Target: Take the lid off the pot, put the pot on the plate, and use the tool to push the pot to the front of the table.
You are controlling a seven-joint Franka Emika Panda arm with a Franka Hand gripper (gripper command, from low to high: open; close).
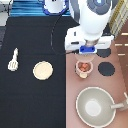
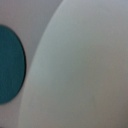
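Note:
On the stove stands the small pot (image 1: pixel 84 68), uncovered, its reddish inside showing. My gripper (image 1: pixel 89 50) hangs just above it, toward the exterior view's top, shut on the pale pink lid (image 1: pixel 89 48), which is lifted clear of the pot. The cream plate (image 1: pixel 43 70) lies on the black table (image 1: pixel 35 105) to the pot's left. Further left lies the white spatula (image 1: pixel 13 60). A pale curved surface (image 2: pixel 80 70) fills most of the wrist view, beside a dark round burner (image 2: pixel 10 65).
The large grey sink basin with its faucet sits on the pinkish-brown stove (image 1: pixel 120 85) at the exterior view's bottom right. A black burner (image 1: pixel 105 68) lies right of the pot. The robot's base stands at the top.

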